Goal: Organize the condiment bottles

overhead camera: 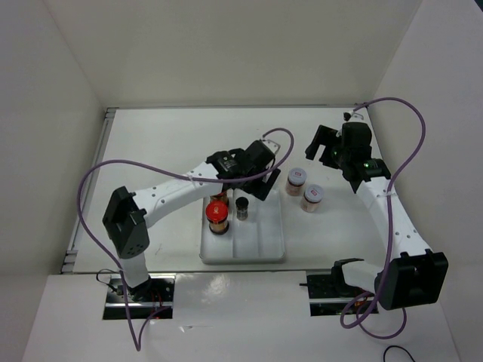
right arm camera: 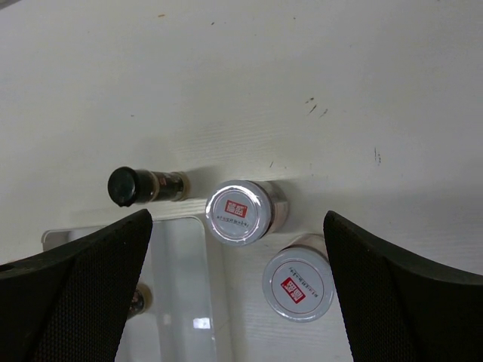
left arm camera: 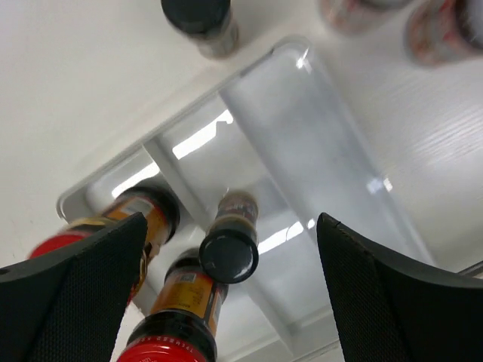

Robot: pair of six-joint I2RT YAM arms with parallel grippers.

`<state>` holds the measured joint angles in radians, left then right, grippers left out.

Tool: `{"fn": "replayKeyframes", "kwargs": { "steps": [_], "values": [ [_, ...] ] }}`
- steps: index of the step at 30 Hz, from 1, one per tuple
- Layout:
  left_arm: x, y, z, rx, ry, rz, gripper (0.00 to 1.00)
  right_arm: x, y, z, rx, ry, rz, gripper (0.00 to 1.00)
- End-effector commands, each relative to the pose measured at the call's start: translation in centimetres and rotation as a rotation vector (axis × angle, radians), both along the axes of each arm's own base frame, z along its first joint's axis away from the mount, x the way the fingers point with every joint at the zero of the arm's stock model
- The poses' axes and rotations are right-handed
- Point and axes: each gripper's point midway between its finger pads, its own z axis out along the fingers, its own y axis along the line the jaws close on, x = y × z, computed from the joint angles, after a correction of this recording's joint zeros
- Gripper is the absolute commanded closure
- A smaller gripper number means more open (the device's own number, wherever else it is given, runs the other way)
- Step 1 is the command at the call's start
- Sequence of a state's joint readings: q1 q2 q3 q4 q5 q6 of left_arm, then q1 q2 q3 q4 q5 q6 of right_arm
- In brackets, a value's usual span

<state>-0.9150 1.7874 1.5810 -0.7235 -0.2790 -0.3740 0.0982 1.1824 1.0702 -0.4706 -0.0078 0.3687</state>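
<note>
White tray [left arm camera: 317, 151]: two red-capped jars [left arm camera: 177, 317] stand in the left section. Their labels are orange and the print is too blurred to read. One black-capped dark jar [left arm camera: 229, 253] stands upright in the middle section. Over it is the left gripper [left arm camera: 230, 219], fingers spread wide, gripping nothing.

The second dark jar [right arm camera: 143, 186] is on the table just past the tray's far edge. Two pale-lidded jars [right arm camera: 238, 213] sit close together on the table right of the tray. Each lid has a red square with white characters, possibly Chinese, not legible. The right gripper [right arm camera: 238, 217] hovers above them, fingers wide apart.
</note>
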Motion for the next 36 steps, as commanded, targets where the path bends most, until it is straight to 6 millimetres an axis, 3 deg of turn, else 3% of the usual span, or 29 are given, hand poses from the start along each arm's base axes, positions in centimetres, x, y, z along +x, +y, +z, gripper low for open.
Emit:
{"fn": "replayKeyframes", "kwargs": {
  "steps": [1,4,7,14,21,27,36],
  "values": [
    [2.4,-0.7,3.6,-0.043,-0.093,0.063,0.01,-0.2,-0.7,0.6,-0.018,-0.021,-0.018,0.01],
    [4.8,-1.4,5.1,-0.105,-0.093,0.073,0.01,-0.3,-1.2,0.4,-0.024,-0.013,-0.035,0.01],
    [7.0,-2.3,4.9,-0.13,-0.08,0.077,0.01,-0.3,-1.2,0.4,-0.024,-0.013,-0.035,0.01],
    [10.1,-4.2,4.4,-0.165,-0.081,0.074,0.01,0.0,-2.5,0.8,-0.016,-0.021,-0.08,0.01],
    [11.1,-5.6,1.5,-0.153,-0.032,0.051,0.01,-0.1,-3.6,1.4,-0.006,-0.031,-0.105,0.01],
    [11.6,-5.3,-1.0,-0.115,-0.004,0.055,0.02,-0.2,-3.6,1.8,-0.006,-0.04,-0.105,0.01],
    [12.7,-4.9,-2.9,-0.111,0.015,0.092,0.06,-0.4,-4.0,2.0,-0.011,-0.05,-0.098,0.01]
  ]
}}
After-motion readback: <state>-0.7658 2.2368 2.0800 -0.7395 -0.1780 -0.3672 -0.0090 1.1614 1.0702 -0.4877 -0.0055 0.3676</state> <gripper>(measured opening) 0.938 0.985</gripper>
